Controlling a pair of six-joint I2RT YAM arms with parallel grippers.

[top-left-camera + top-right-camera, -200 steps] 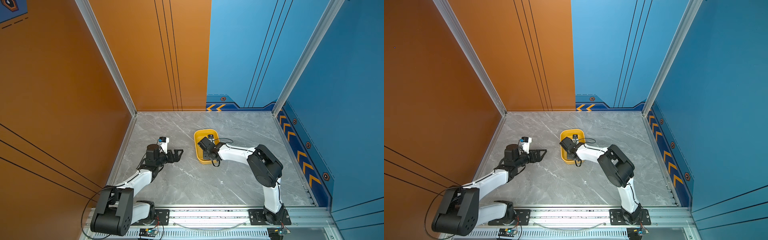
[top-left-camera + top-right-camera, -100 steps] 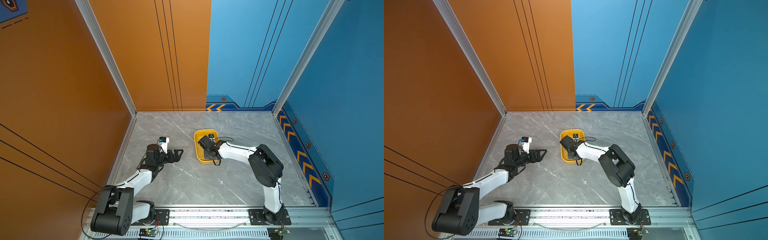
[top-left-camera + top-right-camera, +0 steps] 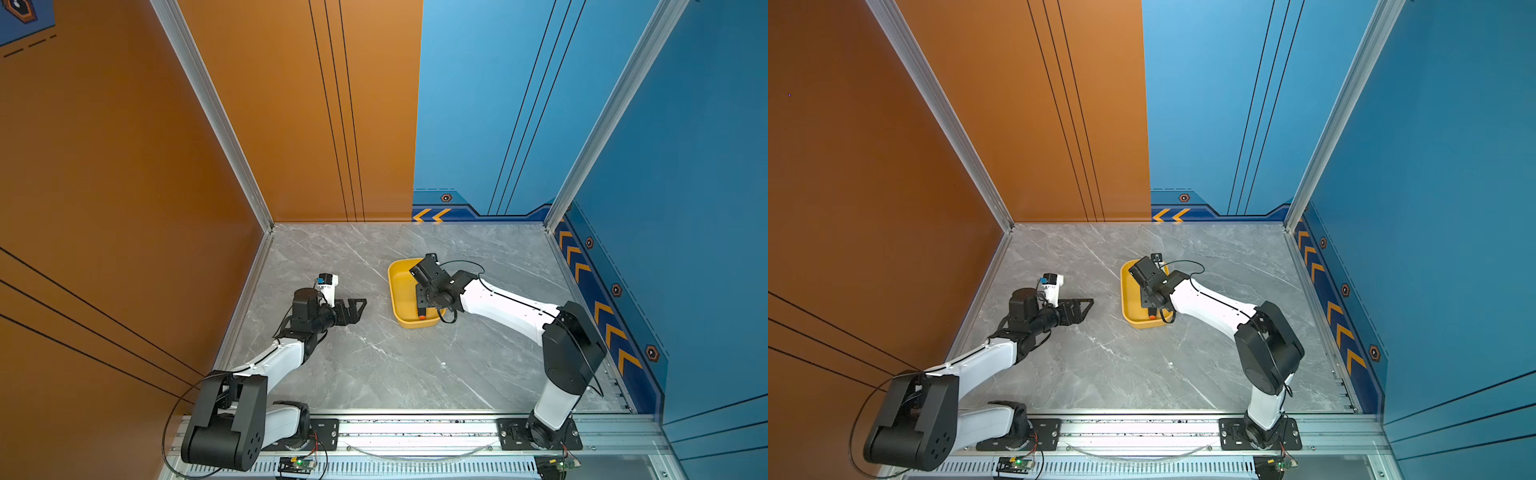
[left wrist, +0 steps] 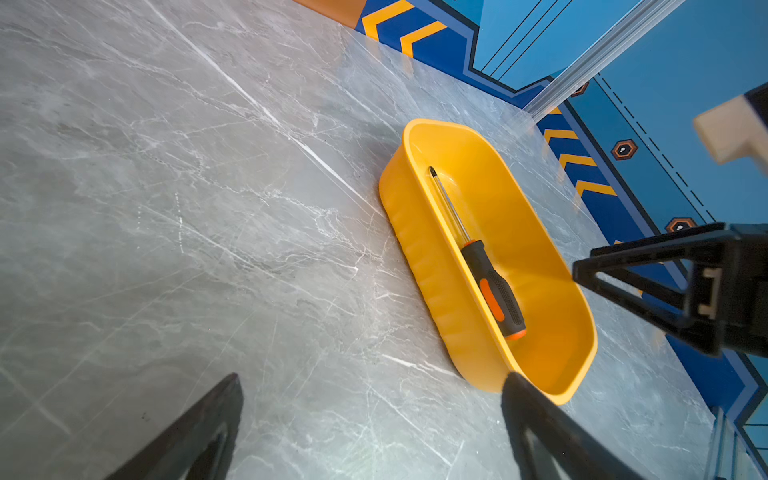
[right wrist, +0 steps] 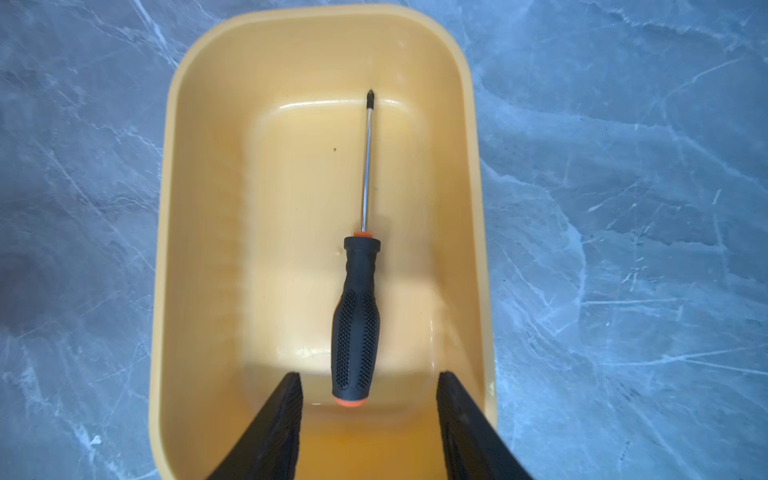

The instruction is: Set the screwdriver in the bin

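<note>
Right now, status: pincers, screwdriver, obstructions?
Right pincer open over bin, gripping nothing. Left pincer open, apart from bin. Screwdriver lying flat in bin. Nothing in the way.

Yellow plastic bin (image 5: 195, 249), glossy and smooth inside; in the left wrist view its outer wall is faintly ribbed. The screwdriver (image 5: 360, 266) has a polished metal shaft and a matt black, rubbery-looking handle with a dotted grip texture and an orange cap. The grey worktop (image 5: 623, 208) looks like marble, smooth with a soft sheen. The right claw (image 5: 370, 376) appears to be matt black plastic, finely textured. The frame post (image 3: 218, 124) is pale brushed metal.
</note>
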